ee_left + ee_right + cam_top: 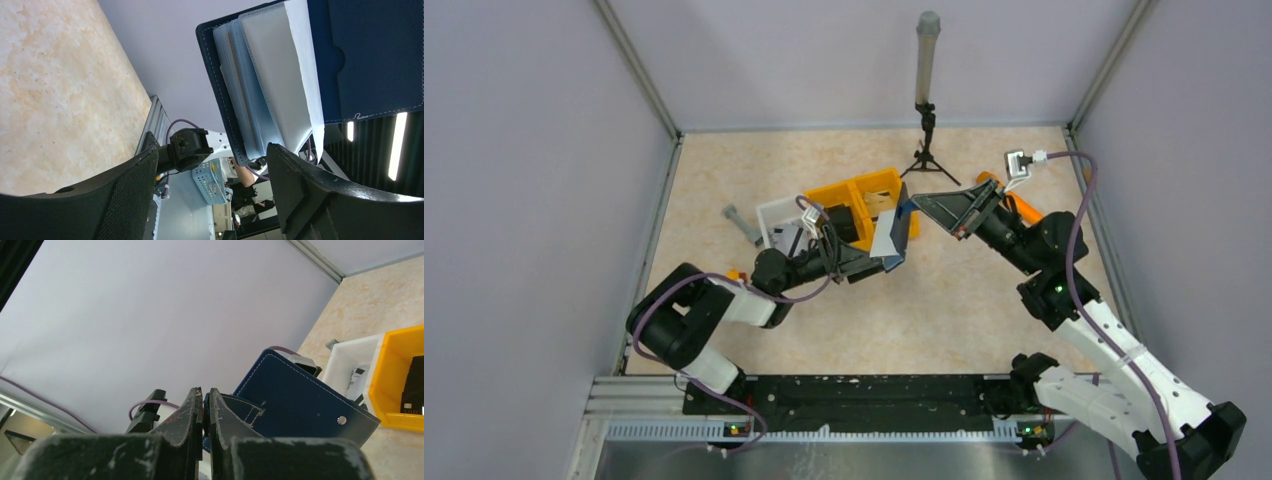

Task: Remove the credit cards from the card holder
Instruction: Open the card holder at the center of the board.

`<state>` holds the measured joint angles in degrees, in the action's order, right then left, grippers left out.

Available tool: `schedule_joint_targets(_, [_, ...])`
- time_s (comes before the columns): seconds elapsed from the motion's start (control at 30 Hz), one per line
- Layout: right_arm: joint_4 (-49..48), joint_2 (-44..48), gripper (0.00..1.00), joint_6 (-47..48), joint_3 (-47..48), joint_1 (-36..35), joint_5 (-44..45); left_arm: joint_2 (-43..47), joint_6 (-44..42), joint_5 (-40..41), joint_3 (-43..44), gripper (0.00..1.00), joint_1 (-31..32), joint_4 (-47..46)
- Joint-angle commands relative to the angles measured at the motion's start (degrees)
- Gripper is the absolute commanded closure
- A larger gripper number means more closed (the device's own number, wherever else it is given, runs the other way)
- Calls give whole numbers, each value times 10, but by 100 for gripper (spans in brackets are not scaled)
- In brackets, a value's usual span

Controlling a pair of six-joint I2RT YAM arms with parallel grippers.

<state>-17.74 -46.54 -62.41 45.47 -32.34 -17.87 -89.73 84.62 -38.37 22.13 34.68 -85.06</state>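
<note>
The right gripper holds the card holder (890, 240) open and clear of the table (724, 170); the left gripper (879, 262) is close to it with jaws spread wide, pale pockets facing its camera. The right gripper (927, 203) grips the holder's upper edge, fingers (192, 412) clenched together. A yellow bin (864, 195) lies just behind.

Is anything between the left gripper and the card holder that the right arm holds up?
Nothing visible. The left gripper, jaws open, sits right at the card holder, its tips beside the holder's edge. The yellow bin stands behind, not between.
</note>
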Motion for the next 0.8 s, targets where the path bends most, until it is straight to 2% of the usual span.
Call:
schedule_joint_targets(0.0, [-45,9,100,-13,28,4,-13,-10,24,-10,22,17,5,-76])
schedule_joint_targets(0.2, [-49,10,100,-21,13,4,-11,9,26,-7,58,13,15,-76])
schedule_joint_targets(0.33, [-59,11,100,-28,0,4,-12,19,14,-7,74,10,16,-44])
schedule_joint_targets(0.5, [-73,12,100,-40,-8,3,-17,-11,35,-2,80,9,17,-76])
schedule_joint_targets(0.77, [-87,13,100,-54,-5,3,-26,-24,44,5,105,8,30,-76])
